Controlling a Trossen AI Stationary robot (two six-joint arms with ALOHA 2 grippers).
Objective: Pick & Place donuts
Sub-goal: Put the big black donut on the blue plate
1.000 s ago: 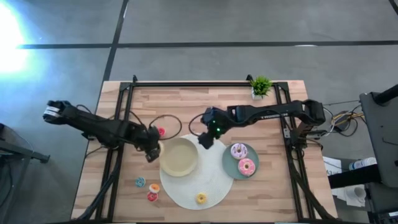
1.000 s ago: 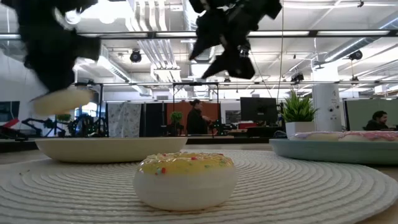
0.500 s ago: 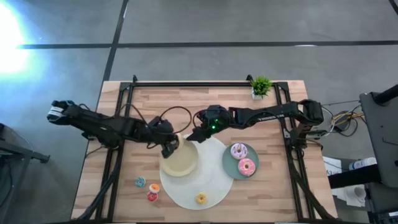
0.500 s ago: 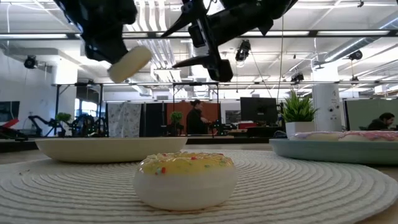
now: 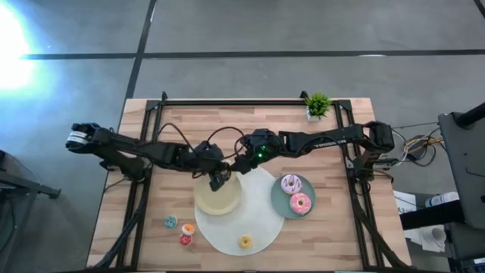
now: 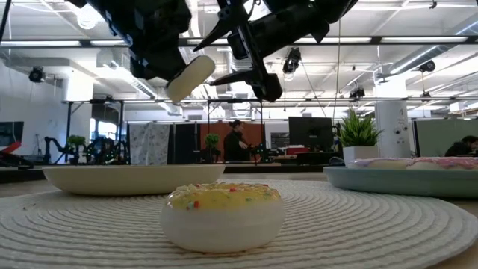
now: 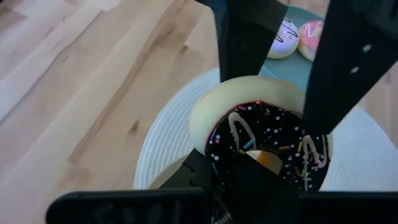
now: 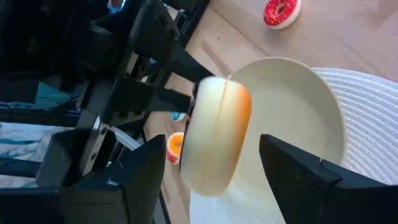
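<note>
- Left end effector (image 5: 219, 179) is clamped on the chocolate donut (image 7: 268, 146), carried in the air over the far edge of the beige plate (image 5: 214, 197).
- Chocolate donut: dark glaze with light drizzle and sprinkles, pale cream underside; tilted in the low view (image 6: 190, 78).
- Right end effector (image 5: 241, 164) hovers just beside the left one, near the plate's far-right rim; fingers apart, holding nothing. The two arms are crowded close together.
- Beige plate lies on the left part of the white round mat (image 5: 261, 227).
- Teal plate (image 5: 281, 199) at the mat's right edge carries the lilac-white donut (image 5: 291, 183) and the pink donut (image 5: 301, 203), touching each other.
- Yellow mini donut (image 5: 245, 242) on the near part of the mat, apart from both plates.
- Blue mini donut (image 5: 171, 221), orange mini donut (image 5: 188, 228) and a red mini donut (image 5: 185, 240) sit clustered on the tabletop (image 5: 326, 243) left of the mat.
- Small potted plant (image 5: 317, 105) at the far right corner, well apart.
</note>
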